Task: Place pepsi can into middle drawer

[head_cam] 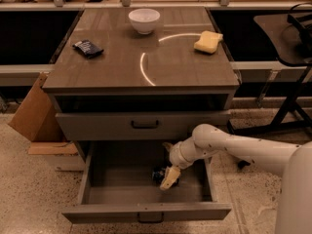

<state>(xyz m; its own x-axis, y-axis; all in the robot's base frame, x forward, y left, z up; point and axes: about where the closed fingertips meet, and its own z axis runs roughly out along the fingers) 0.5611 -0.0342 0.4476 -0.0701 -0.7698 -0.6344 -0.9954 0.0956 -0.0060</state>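
Observation:
The middle drawer (117,182) is pulled open below the tabletop, with a plain grey inside and a small dark handle on its front. My gripper (165,178) reaches down into it from the right on the white arm (229,145). It is open at the pepsi can (158,174), a small blue can lying on the drawer floor near its middle. One pale finger (169,177) covers the can's right side.
A closed drawer front with a black bar handle (145,125) is just above the arm. On the tabletop are a white bowl (144,19), a yellow sponge (208,41) and a dark blue snack packet (87,48). Cardboard (31,113) leans at left; a black stand (292,87) is at right.

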